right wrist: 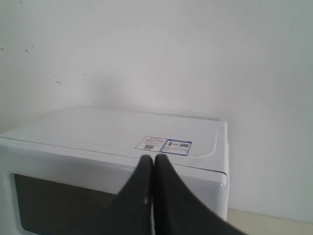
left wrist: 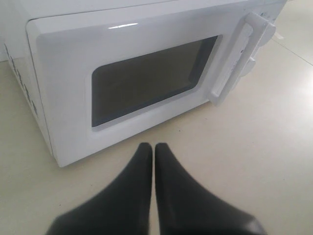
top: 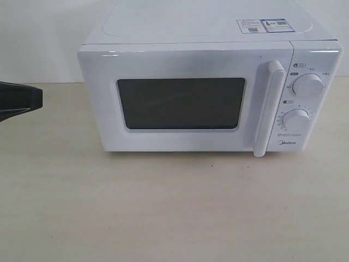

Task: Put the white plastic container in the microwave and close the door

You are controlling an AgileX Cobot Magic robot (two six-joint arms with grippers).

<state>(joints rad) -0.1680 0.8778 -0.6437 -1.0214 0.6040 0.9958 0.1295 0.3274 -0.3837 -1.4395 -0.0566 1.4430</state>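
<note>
One microwave stands on the table with its door flush shut. The container appears in no view, so I cannot tell whether it sits behind the dark window or elsewhere. I judge the task either finished or not yet begun. If not begun, the next move calls for spreading one gripper, hooking the tall handle and swinging the door outward, presumably about its left edge. The door is white-framed and glossy, beside two round dials; stickers lie on top. Left gripper: fingers pressed together, empty, raised in front and to the left of the microwave. Right gripper: fingers pressed together, empty, up near the microwave's top edge.
</note>
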